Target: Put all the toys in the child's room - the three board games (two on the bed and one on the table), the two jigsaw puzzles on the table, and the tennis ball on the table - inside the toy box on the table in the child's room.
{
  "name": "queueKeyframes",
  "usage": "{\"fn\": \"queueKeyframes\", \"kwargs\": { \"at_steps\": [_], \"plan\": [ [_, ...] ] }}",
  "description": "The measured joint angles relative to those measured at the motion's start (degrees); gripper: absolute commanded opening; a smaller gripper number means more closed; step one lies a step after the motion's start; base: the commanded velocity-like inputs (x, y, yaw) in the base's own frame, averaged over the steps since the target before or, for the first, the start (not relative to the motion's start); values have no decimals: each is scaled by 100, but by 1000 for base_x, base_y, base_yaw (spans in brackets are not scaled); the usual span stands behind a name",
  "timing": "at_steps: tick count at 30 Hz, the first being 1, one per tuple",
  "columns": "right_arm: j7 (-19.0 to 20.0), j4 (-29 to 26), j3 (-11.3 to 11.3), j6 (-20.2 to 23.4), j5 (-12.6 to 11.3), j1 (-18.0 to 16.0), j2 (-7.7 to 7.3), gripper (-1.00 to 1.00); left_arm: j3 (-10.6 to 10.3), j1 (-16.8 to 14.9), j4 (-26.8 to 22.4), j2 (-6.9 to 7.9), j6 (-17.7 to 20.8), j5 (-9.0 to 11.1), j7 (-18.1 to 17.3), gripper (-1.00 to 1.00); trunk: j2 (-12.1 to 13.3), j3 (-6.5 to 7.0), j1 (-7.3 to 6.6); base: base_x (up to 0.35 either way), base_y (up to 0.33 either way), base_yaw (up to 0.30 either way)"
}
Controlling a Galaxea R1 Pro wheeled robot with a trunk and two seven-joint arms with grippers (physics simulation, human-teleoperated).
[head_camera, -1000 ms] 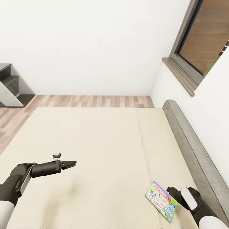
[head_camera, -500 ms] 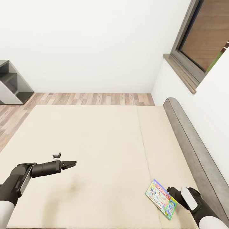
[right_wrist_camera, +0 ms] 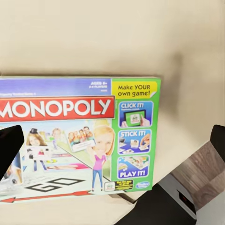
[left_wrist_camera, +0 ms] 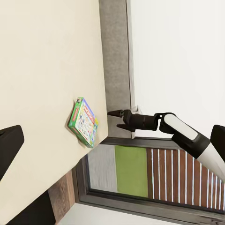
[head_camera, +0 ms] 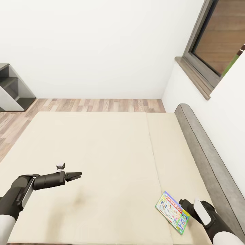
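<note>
One board game (head_camera: 172, 212), a flat Monopoly box in white, green and blue (right_wrist_camera: 79, 136), lies on the beige mattress of the bed (head_camera: 102, 153) near the grey headboard (head_camera: 204, 153). My right gripper (head_camera: 183, 204) is open at the box's headboard-side edge, just above the mattress. The left wrist view shows its two fingers apart (left_wrist_camera: 114, 120), a short way from the box (left_wrist_camera: 83, 122). I cannot tell whether it touches the box. My left gripper (head_camera: 79, 176) hovers open and empty over the mattress, far to the left of the box. The toy box, the table and the other toys are out of view.
A grey shelf unit (head_camera: 12, 90) stands on the wood-plank floor (head_camera: 102, 106) beyond the bed's far left corner. A grey-framed window (head_camera: 217, 41) sits in the white wall above the headboard. Wide bare mattress lies between my two arms.
The whole picture has shifted slightly, so the camera moved. Both arms hold their poses, and the box lies where it was beside the right gripper.
</note>
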Motion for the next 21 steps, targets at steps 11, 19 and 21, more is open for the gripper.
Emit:
{"fn": "queueKeyframes", "kwargs": {
  "at_steps": [11,19,21],
  "plan": [
    [101,0,-8,4,-42,0,-4,100,-6,3,0,0,0,0,8,100,0,0,0,0,0,0],
    [1045,8,-13,20,-26,0,-16,100,-115,1,0,0,0,0,8,100,0,0,0,0,0,0],
    [1209,9,-25,25,-22,0,-18,100,-127,1,0,0,0,0,8,100,0,0,0,0,0,0]
  ]
}}
